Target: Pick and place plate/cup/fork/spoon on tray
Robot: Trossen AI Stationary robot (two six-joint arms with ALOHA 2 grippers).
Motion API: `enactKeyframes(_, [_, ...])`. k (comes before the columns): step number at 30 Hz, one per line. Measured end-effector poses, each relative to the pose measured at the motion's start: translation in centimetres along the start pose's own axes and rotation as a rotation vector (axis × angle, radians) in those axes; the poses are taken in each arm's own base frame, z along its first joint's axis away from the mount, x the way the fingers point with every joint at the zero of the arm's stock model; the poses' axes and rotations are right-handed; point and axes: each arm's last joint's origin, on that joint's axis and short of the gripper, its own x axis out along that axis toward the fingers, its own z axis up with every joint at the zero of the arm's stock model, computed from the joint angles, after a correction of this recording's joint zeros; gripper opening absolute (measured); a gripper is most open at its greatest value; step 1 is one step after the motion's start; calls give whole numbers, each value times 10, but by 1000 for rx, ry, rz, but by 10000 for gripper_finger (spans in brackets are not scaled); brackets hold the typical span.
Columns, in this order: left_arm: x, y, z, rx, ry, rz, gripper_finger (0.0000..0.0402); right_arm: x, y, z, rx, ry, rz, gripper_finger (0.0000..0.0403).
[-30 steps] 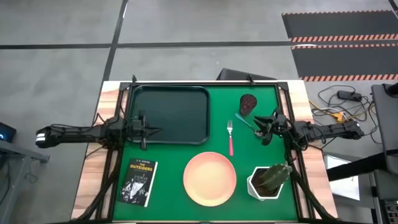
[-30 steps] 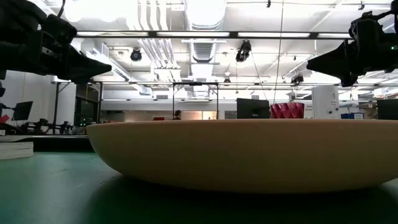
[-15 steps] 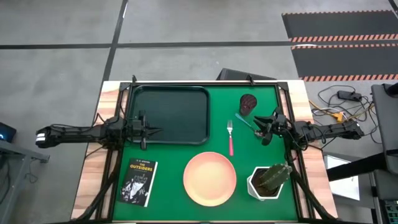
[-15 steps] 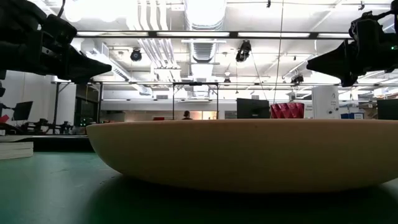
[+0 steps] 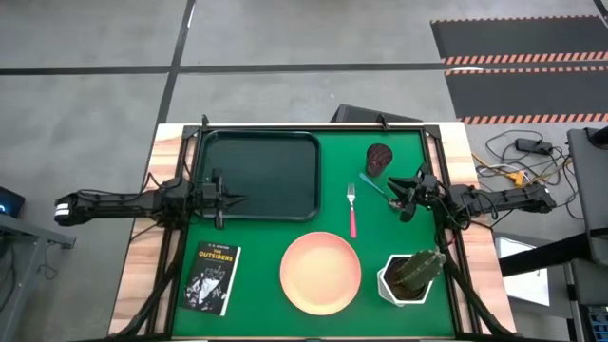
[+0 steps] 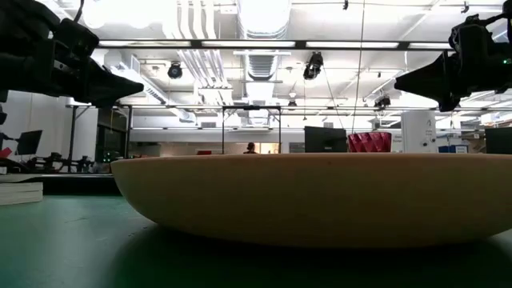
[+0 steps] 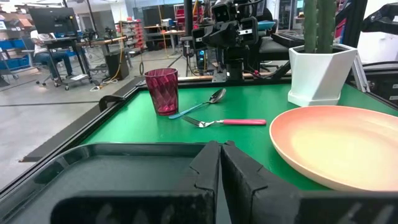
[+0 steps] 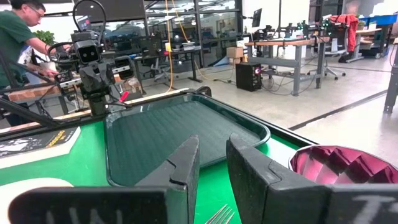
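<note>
The dark tray point(image 5: 256, 171) lies at the far left of the green mat, and the left wrist view shows its rim point(image 7: 93, 155). The peach plate point(image 5: 320, 273) lies near the front edge. The maroon cup point(image 5: 379, 159) stands upright at the far right. Beside it lie the pink-handled fork point(image 5: 352, 211) and the teal-handled spoon point(image 5: 370, 182). My left gripper point(image 5: 245, 199) is shut and empty, raised over the tray's near part. My right gripper point(image 5: 389, 190) is raised over the spoon's bowl end, with a narrow gap between its fingers point(image 8: 212, 146). It holds nothing.
A white pot with a cactus point(image 5: 410, 275) stands at the near right beside the plate. A black book point(image 5: 211, 277) lies at the near left. A person point(image 8: 18, 37) works at a bench beyond the table.
</note>
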Motion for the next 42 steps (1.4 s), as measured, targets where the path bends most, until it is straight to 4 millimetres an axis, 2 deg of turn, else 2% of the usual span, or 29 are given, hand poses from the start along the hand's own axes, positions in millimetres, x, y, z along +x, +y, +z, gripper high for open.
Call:
enactKeyframes(27, [0,0,0,0,0,0,0,0,0,0,3,0,0,68])
enactKeyframes(29, [0,0,0,0,0,0,0,0,0,0,84,-1,10,68])
enactKeyframes(32, [0,0,0,0,0,0,0,0,3,2,342,6,91,68])
enactKeyframes(34, [0,0,0,0,0,0,0,0,3,4,450,-7,110,68])
enactKeyframes(42, [0,0,0,0,-1,0,0,0,3,6,454,-32,93,68])
